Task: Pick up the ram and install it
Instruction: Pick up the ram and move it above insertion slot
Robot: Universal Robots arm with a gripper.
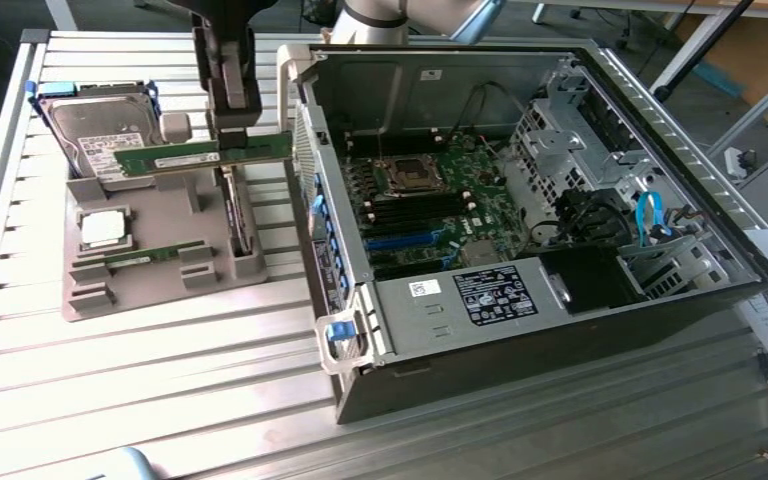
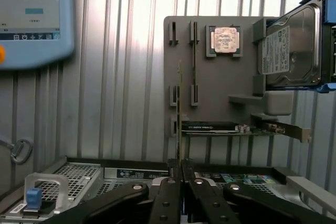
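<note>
Over the grey parts tray (image 1: 157,215), gripper (image 1: 232,138) clamps the ram (image 1: 177,157), long axis level; motherboard memory slots (image 1: 418,206) lie toward the exterior view's right.

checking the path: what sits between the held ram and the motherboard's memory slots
The computer case's side wall stands between the ram and the memory slots, as the exterior view shows.

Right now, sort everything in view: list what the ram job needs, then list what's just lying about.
For the job:
- ram, clamped in the gripper above the tray
- open computer case
- motherboard inside it

Lying about:
- hard drive
- processor chip
- expansion card
- grey tray that carries these parts
- screen
</note>
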